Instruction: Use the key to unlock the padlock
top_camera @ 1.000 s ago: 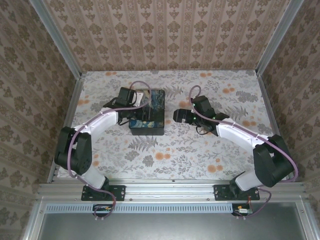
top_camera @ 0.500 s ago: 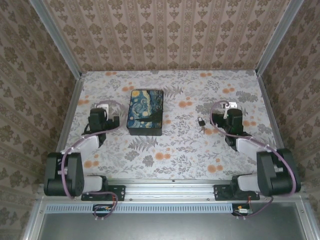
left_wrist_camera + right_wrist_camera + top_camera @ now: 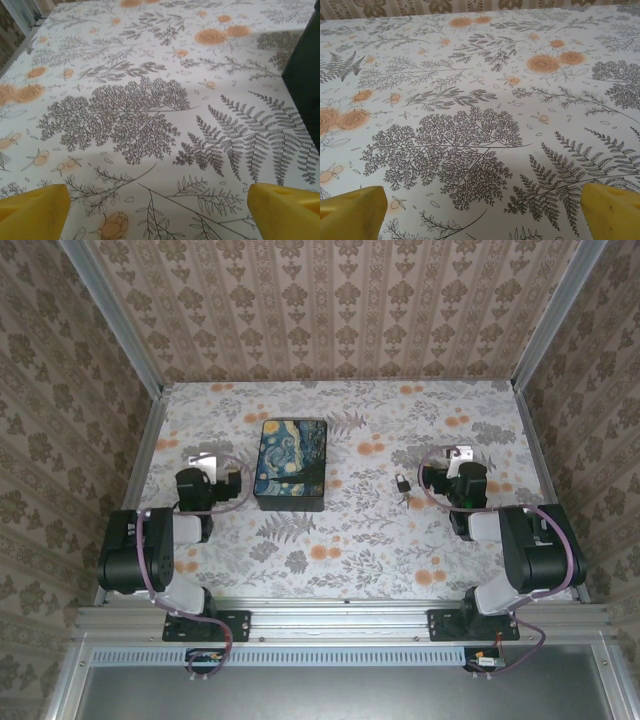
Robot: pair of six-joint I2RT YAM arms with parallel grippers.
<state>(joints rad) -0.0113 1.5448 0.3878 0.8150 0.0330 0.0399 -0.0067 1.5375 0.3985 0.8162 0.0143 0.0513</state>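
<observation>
Black padlock (image 3: 400, 481) lies on the floral cloth (image 3: 330, 530), near your right gripper (image 3: 482, 212). It and the left gripper (image 3: 160, 210) gape, empty. The key (image 3: 404, 497) is tiny; a shallow pinch could skid it away.

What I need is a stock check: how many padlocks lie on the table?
1. The padlock lies on the tablecloth, right of the Starry Night box and apart from it. Others could be hidden inside the closed box.

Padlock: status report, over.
Left gripper open, empty. Right gripper open, empty. Padlock on table, left of right gripper, untouched. Box apart, not blocking.
</observation>
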